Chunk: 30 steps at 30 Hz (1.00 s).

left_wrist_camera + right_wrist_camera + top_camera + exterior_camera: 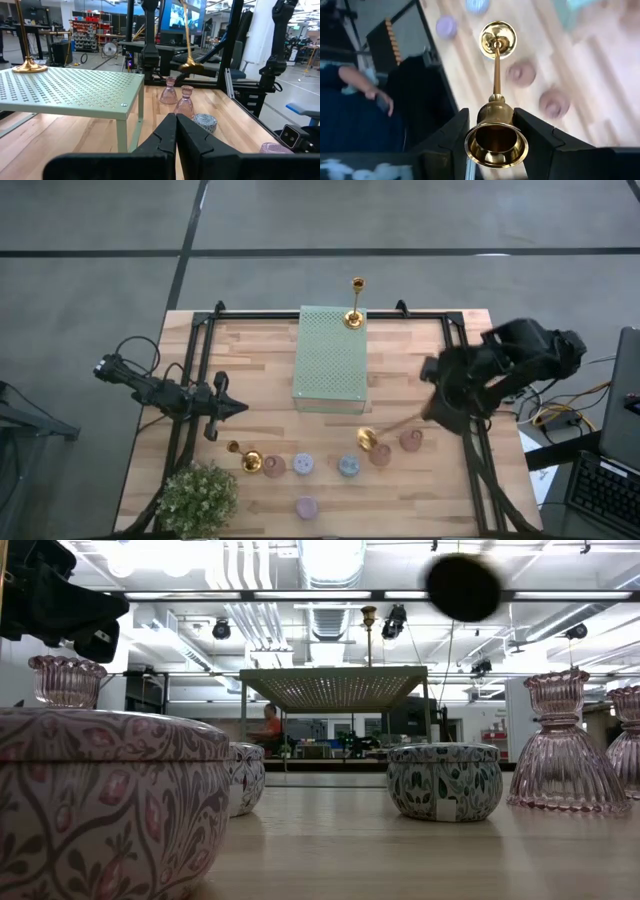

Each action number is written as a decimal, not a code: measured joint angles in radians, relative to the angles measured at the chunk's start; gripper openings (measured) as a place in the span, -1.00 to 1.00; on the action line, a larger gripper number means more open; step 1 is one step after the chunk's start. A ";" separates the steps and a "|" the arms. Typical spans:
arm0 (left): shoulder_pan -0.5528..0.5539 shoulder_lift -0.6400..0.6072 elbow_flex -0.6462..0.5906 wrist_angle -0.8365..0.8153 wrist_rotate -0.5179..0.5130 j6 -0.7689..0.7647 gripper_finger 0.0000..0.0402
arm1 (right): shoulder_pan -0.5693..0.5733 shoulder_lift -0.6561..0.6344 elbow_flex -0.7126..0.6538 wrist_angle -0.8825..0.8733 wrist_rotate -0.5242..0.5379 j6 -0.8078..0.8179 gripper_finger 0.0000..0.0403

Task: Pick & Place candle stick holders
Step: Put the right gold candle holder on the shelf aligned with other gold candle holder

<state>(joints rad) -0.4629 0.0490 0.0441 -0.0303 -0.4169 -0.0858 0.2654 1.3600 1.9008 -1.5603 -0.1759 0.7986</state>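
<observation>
Bright overhead lights, blurred foreground, soft shadows

**Three gold holders, three glass ones, three tins**

The table (255,370) carried three gold candle stick holders (353,315) and six pastel pieces (three squat round tins and three taller glass holders), five of them in a loose row along its near edge and one nearer still. There was also one perforated green stand (330,360) and one potted plant (198,498).

The plant (197,498) was cut off by the high view's bottom edge; a near tin (105,802) overran the low view's corner.
</observation>
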 joint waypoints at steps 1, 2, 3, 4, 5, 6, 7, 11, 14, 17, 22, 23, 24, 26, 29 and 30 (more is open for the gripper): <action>0.000 0.000 0.000 0.000 0.000 0.000 -0.94 | -0.023 0.023 0.036 -0.012 0.006 -0.034 -0.34; 0.000 0.000 0.000 0.000 0.000 0.000 -0.94 | -0.044 0.045 0.066 -0.015 0.020 -0.069 -0.34; 0.000 0.000 0.000 0.000 0.000 0.000 -0.94 | -0.063 0.063 0.093 -0.012 0.027 -0.105 -0.34; 0.000 0.000 0.000 0.000 0.000 0.000 -0.94 | -0.078 0.084 0.118 -0.007 0.029 -0.141 -0.34; 0.000 0.000 0.000 0.000 0.000 0.000 -0.94 | -0.095 0.105 0.142 -0.008 0.025 -0.175 -0.34; 0.000 0.000 0.000 0.000 0.000 0.000 -0.94 | -0.112 0.125 0.165 -0.011 0.022 -0.204 -0.33; 0.000 0.000 0.000 0.001 0.000 0.000 -0.94 | -0.128 0.142 0.186 -0.012 0.019 -0.230 -0.33; 0.000 0.000 0.000 0.000 0.000 0.000 -0.94 | -0.195 0.201 0.270 -0.011 0.013 -0.305 -0.33; 0.000 0.000 0.000 0.000 0.000 0.000 -0.94 | -0.253 0.235 0.321 -0.011 0.013 -0.341 -0.33; 0.000 0.000 0.000 0.000 0.000 0.000 -0.94 | -0.317 0.263 0.358 -0.011 0.011 -0.376 -0.33; 0.000 0.000 0.000 0.000 0.000 0.000 -0.94 | -0.407 0.279 0.383 -0.011 -0.004 -0.463 -0.33; 0.000 0.000 0.000 0.000 0.000 0.000 -0.94 | -0.421 0.279 0.382 -0.011 -0.010 -0.471 -0.33; 0.000 0.000 0.000 0.000 0.000 0.000 -0.94 | -0.434 0.278 0.381 -0.011 -0.011 -0.480 -0.33; 0.000 0.000 0.000 0.000 0.000 0.000 -0.94 | -0.461 0.278 0.380 -0.011 -0.012 -0.501 -0.33; 0.000 0.000 0.000 0.000 0.000 0.000 -0.94 | -0.493 0.278 0.378 -0.011 -0.004 -0.525 -0.33; 0.000 0.000 0.000 0.000 0.000 0.000 -0.94 | -0.501 0.276 0.378 -0.011 0.002 -0.534 -0.33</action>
<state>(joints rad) -0.4626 0.0490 0.0437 -0.0299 -0.4168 -0.0860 -0.2351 1.6360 2.2791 -1.5715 -0.1736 0.2641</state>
